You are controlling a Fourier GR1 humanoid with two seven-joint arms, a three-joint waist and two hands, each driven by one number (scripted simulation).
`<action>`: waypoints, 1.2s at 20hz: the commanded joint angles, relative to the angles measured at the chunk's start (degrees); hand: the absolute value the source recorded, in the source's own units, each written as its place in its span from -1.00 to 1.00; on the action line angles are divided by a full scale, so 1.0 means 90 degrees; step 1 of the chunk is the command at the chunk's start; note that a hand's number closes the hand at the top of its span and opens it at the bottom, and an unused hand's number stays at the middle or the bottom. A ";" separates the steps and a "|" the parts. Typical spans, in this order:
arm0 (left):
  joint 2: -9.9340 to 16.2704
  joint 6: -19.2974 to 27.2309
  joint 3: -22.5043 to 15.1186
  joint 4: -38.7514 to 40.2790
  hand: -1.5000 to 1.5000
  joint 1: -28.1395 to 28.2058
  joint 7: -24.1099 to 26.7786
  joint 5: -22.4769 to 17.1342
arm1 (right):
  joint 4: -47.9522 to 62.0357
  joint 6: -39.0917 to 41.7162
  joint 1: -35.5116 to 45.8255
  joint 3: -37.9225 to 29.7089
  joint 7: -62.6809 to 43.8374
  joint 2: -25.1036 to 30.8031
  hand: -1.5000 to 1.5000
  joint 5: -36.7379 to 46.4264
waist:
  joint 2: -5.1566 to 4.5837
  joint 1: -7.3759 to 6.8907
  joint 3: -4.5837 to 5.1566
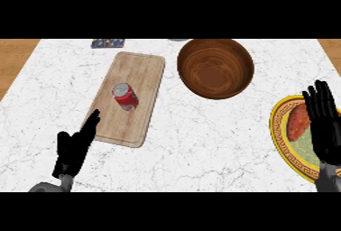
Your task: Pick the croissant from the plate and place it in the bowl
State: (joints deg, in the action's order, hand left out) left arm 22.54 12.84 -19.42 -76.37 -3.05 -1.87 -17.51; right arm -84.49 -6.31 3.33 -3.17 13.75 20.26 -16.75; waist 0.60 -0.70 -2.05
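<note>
To take the croissant on the plate at the counter's right edge, the open right hand, fingers straight, should lower and curl around it; the left hand rests open.

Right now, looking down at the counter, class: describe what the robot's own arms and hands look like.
Both hands are matte black with slim, segmented fingers and a thumb. The left hand joins a grey forearm with a rounded end at the wrist. The right hand joins a grey forearm too. No cables, markings or sleeves are visible.
</note>
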 commanded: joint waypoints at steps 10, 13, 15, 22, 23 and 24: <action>0.0004 -0.0352 0.1195 -0.1368 0.00 -0.0591 0.0679 -0.1006 | 0.2401 -0.1724 -0.0112 -0.1684 -0.2079 0.1778 -1.00 0.0569 | -0.0142 -0.0051 0.0235; 0.0253 -0.0810 0.1566 -0.1502 0.00 -0.0465 0.0683 -0.1378 | 0.3018 -0.1701 0.0232 -0.1721 -0.1388 0.2037 -1.00 0.0932 | -0.0098 -0.0055 0.0220; 0.0142 -0.0678 0.1650 -0.1157 0.00 -0.0807 0.0535 -0.1320 | 0.3202 -0.1637 0.0751 -0.1497 -0.1832 0.2509 -1.00 0.1266 | -0.0099 -0.0001 0.0227; 0.0029 -0.0588 0.1448 -0.1542 0.00 -0.0717 0.0524 -0.1167 | 0.3839 0.0672 0.1341 -0.0309 -0.3556 0.3940 -1.00 0.1870 | -0.0131 -0.0198 0.0240; 0.0105 -0.0716 0.1477 -0.1520 0.00 -0.0752 0.0477 -0.1242 | 0.3871 0.1339 0.1201 -0.0183 -0.3658 0.4240 -1.00 0.1836 | -0.0135 -0.0165 0.0246; 0.0024 -0.0732 0.1437 -0.1458 0.00 -0.0660 0.0597 -0.1218 | 0.3917 0.1687 0.1216 0.0146 -0.3858 0.4148 -1.00 0.1948 | -0.0174 -0.0290 0.0252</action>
State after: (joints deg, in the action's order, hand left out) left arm 23.59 6.71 -5.59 -90.03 -8.46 3.27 -28.72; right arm -51.02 -3.25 12.95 -7.94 -14.03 53.26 -1.16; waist -0.50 -2.28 0.09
